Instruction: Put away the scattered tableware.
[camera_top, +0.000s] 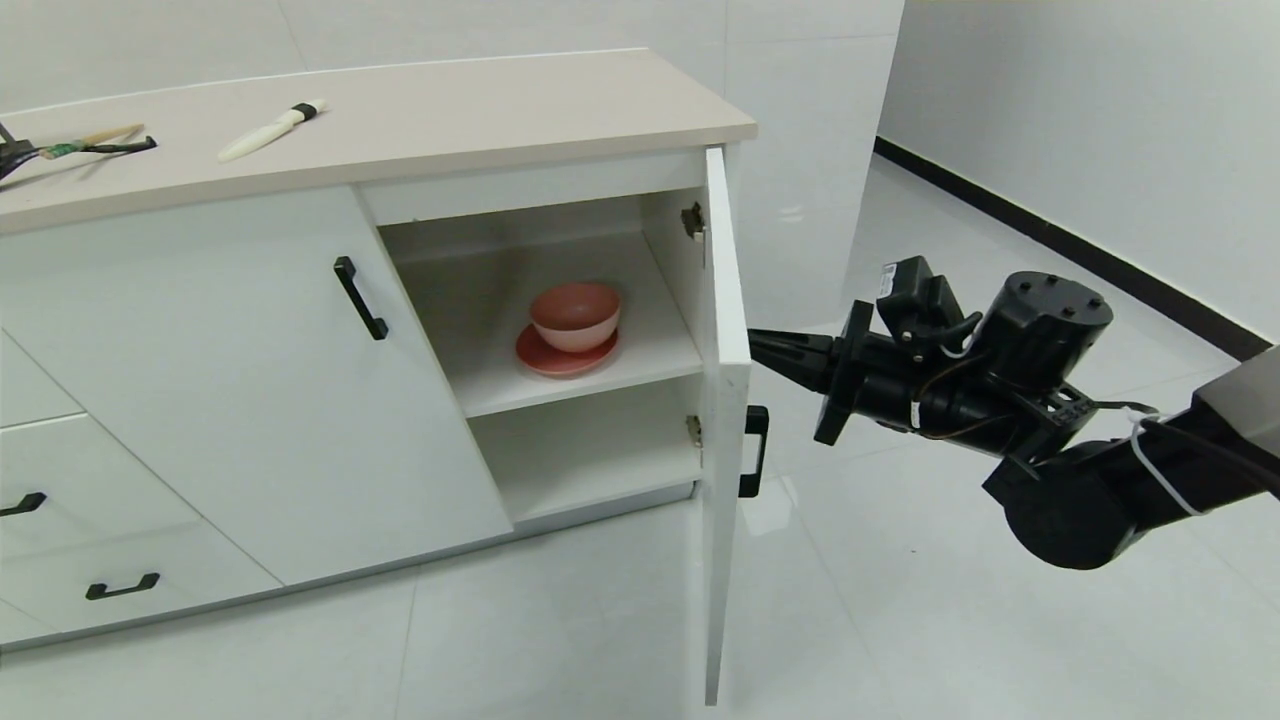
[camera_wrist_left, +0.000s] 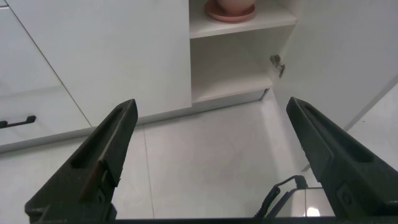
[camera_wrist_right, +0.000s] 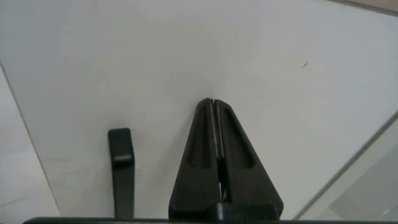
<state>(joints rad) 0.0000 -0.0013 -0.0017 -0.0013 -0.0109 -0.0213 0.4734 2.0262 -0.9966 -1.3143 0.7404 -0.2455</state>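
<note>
The left gripper (camera_wrist_left: 211, 106) hung over the floor (camera_wrist_left: 205, 168) with fingers wide apart. The right gripper (camera_top: 770, 350), fingers pressed together, had its tip at the outer face of the open cabinet door (camera_top: 725, 420), just beside the black handle (camera_top: 755, 450). To close the door well, it should probably push steadily along the door's arc without slipping onto the handle, since the pink bowl (camera_top: 575, 312) stood on its plate (camera_top: 560, 362) near the upper shelf's (camera_top: 650, 345) front edge.

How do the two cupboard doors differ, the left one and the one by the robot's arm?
The left door is shut flat; the right door stands wide open, showing a bowl on a plate inside. Nothing is near the left door's handle; the right gripper, shut, sits just by the right door's handle. Both doors are white with black bar handles.
</note>
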